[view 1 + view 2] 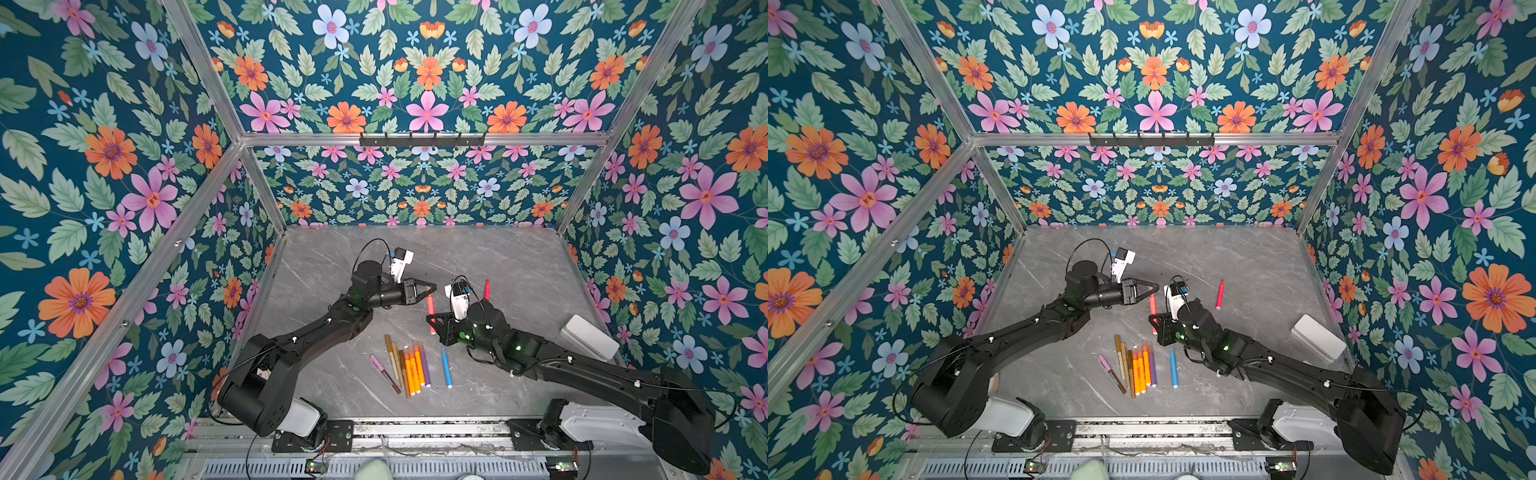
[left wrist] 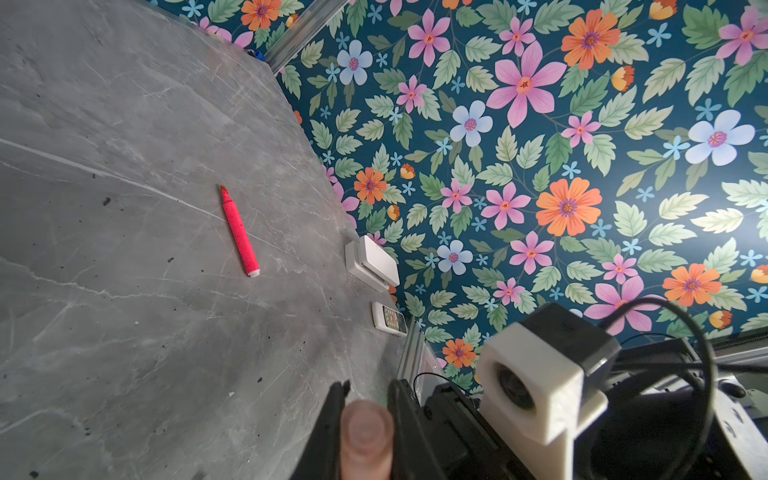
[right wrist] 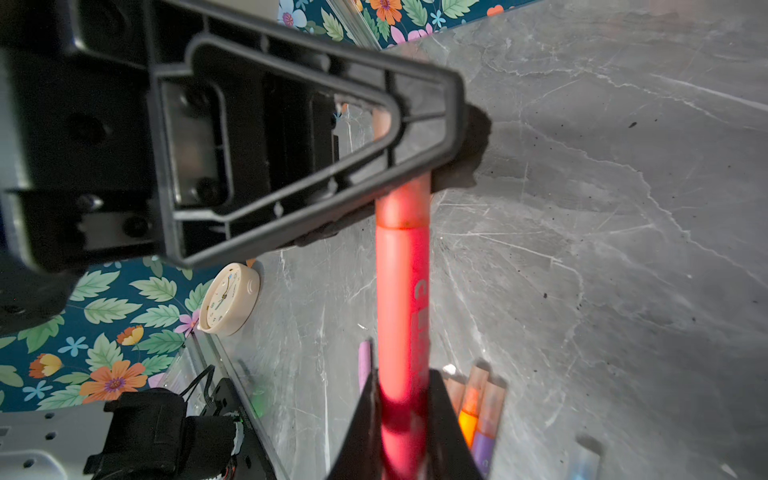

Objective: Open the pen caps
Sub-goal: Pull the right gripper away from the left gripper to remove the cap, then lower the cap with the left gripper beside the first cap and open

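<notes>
A red pen (image 1: 431,309) hangs above the table between both grippers. My left gripper (image 1: 432,286) (image 1: 1155,286) is shut on its pale red cap (image 3: 402,199), whose end shows between the jaws in the left wrist view (image 2: 367,432). My right gripper (image 1: 430,320) (image 3: 401,378) is shut on the barrel (image 3: 401,299). Cap and barrel meet with no gap. A red barrel (image 1: 486,289) (image 2: 240,232) with a bare tip lies on the table behind the right arm. Several capped pens (image 1: 409,365) lie in a bunch near the front, with a blue pen (image 1: 446,368) beside them.
A white box (image 1: 588,336) sits at the right edge of the grey table (image 1: 519,270). A small remote (image 2: 388,318) lies near it by the wall. A cream clock (image 3: 228,299) rests at the left edge. Floral walls close in three sides.
</notes>
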Available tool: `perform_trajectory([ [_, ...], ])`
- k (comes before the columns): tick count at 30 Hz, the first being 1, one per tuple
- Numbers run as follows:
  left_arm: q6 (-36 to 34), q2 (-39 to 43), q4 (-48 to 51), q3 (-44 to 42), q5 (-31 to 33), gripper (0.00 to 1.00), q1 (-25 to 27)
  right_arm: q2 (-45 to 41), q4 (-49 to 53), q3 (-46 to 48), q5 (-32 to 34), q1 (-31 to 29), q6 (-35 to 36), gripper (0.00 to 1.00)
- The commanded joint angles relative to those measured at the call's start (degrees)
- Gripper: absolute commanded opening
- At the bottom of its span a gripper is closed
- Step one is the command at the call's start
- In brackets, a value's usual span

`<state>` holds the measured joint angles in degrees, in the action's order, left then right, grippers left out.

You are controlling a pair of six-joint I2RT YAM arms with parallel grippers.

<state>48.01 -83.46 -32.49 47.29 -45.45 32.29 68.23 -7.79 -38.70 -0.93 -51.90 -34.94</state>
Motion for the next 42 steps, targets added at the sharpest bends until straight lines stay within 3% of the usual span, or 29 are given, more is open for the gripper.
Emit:
perform_trajectory([
  [1,0.8,1.3,-15.8,1.7,12.6,0.0,-1.5,1.1,17.7,1.0,-10.8,-1.0,0.2,0.0],
  [13,3.0,-2.3,-18.5,6.1,9.6,0.0,-2.9,2.2,17.1,1.2,-10.3,-1.5,-0.4,0.0],
  [16,0.2,-1.5,-13.3,7.4,10.6,0.0,-3.2,-0.1,19.0,1.1,-8.4,-1.6,-0.3,0.0],
  [20,-7.3,2.8,0.2,5.8,15.6,0.0,-5.3,-2.9,22.1,1.4,-5.3,-1.6,-0.4,0.0],
  [26,-14.8,5.3,18.2,0.8,20.7,0.0,-14.2,-6.6,24.4,4.0,-0.2,-1.3,-1.1,0.0],
  [28,-15.8,4.7,19.3,-1.9,22.4,0.0,-16.8,-7.3,24.5,4.7,-0.1,-0.6,-1.1,0.0],
  [33,-19.6,2.3,21.6,-5.7,35.2,0.0,-17.9,-7.8,25.0,5.3,0.0,0.7,-0.7,0.0],
  [42,-25.5,-7.9,24.5,-2.0,41.8,0.0,-18.1,-7.4,25.1,6.4,0.0,0.8,-0.8,0.0],
])
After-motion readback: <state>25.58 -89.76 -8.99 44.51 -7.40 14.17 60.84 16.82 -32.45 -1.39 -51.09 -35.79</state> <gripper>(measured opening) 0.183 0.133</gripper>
